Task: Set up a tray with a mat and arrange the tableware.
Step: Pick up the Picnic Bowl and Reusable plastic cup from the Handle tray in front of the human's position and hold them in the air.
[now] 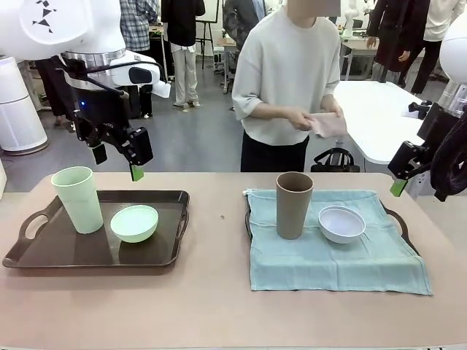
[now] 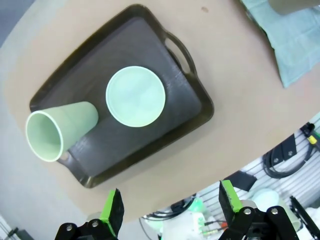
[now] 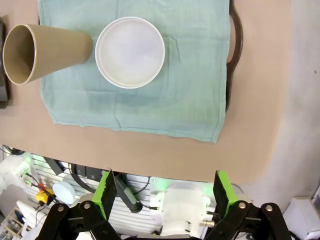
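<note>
A mint green cup (image 1: 77,198) (image 2: 59,130) and a mint green bowl (image 1: 134,222) (image 2: 135,96) stand on a bare dark tray (image 1: 87,251) (image 2: 186,96) at the left. At the right, a tan brown cup (image 1: 293,204) (image 3: 44,52) and a white bowl (image 1: 341,223) (image 3: 130,52) rest on a pale teal mat (image 1: 328,255) (image 3: 192,95) spread over a second tray (image 1: 396,222) (image 3: 236,35). My left gripper (image 1: 117,163) (image 2: 170,207) hangs open above the left tray's back edge. My right gripper (image 1: 400,182) (image 3: 162,192) is open, raised off the table's right end.
A person stands at the far side holding a pinkish cloth (image 1: 327,124) in both hands. A white table (image 1: 379,117) stands behind them to the right. A small dark speck (image 1: 222,216) lies on the tan tabletop between the trays.
</note>
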Tool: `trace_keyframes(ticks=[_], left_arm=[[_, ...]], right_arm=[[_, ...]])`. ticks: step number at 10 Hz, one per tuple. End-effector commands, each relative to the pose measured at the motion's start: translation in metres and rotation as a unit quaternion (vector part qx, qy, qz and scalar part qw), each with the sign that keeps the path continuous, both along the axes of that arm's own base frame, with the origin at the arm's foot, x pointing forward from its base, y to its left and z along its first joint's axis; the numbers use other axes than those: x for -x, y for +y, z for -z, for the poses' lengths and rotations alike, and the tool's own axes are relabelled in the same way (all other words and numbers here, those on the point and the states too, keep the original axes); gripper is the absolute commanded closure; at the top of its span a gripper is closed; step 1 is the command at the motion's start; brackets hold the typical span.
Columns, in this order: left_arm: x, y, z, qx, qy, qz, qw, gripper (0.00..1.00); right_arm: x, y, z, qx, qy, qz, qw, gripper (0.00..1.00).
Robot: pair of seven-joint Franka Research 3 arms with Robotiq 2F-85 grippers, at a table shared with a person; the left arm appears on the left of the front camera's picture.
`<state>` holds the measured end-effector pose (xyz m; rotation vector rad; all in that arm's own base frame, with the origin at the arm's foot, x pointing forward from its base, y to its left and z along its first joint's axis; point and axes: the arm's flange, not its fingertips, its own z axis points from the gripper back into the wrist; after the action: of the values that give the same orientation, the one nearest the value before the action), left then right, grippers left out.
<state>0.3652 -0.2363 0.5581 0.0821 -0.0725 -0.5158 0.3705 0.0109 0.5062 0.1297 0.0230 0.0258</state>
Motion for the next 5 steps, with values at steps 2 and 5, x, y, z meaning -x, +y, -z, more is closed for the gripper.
trace_keyframes(ticks=[2, 5], left_arm=[[-0.0008, -0.0011, -0.0024, -0.003, -0.004, 0.004, 1.0, 0.0], [-0.0008, -0.0011, -0.0024, -0.003, -0.004, 0.004, 1.0, 0.0]], right_arm=[[0.0006, 0.0015, 0.0, 0.001, 0.0, 0.003, 1.0, 0.0], [0.0006, 0.0015, 0.0, 0.001, 0.0, 0.003, 1.0, 0.0]])
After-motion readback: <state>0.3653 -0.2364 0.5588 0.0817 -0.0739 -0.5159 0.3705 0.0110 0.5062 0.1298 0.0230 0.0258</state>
